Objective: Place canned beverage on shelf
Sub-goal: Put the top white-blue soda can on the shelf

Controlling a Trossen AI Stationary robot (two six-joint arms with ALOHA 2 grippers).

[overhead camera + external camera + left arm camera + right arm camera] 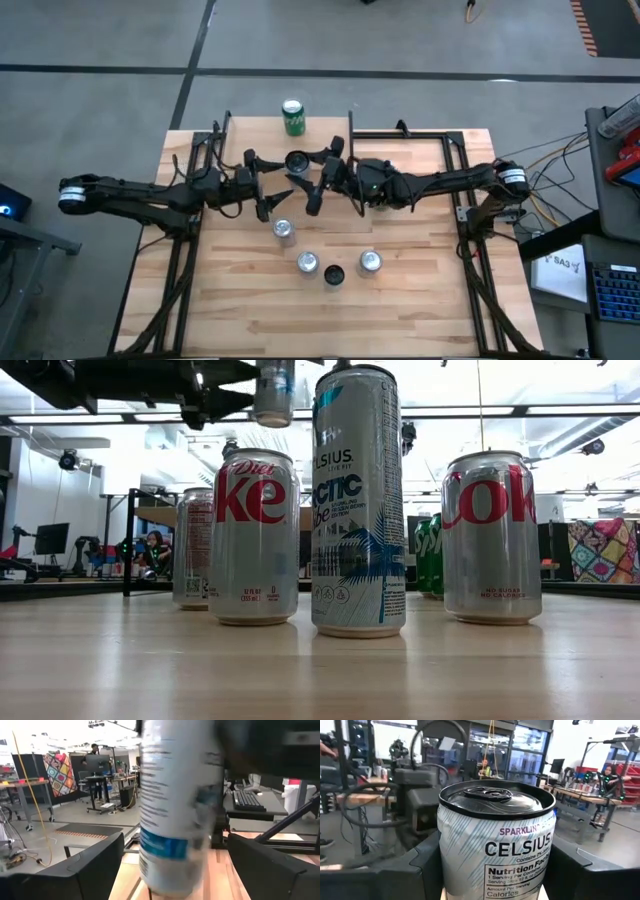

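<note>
Celsius can (495, 850) is up in the air over the far-middle of the table (420, 300), btwn both arms, upright.

R end effector (318, 175) comes in from the right. Its fingers (427, 865) sit flush on both sides of the can, so it's gripping it.

L end effector (268, 185) comes in from the left w/ jaws wide. In the left wrist view there's clear gap btwn each finger (95, 865) and the can, so no contact.

No shelf is seen on the table. The held can isn't on one.

Green can (292, 116) stands at the far edge, just beyond the held can.

Near-middle of the table has 4 more cans upright: two Diet Coke (254, 535), a second Celsius (358, 500), and one further back (193, 545), none touching.
</note>
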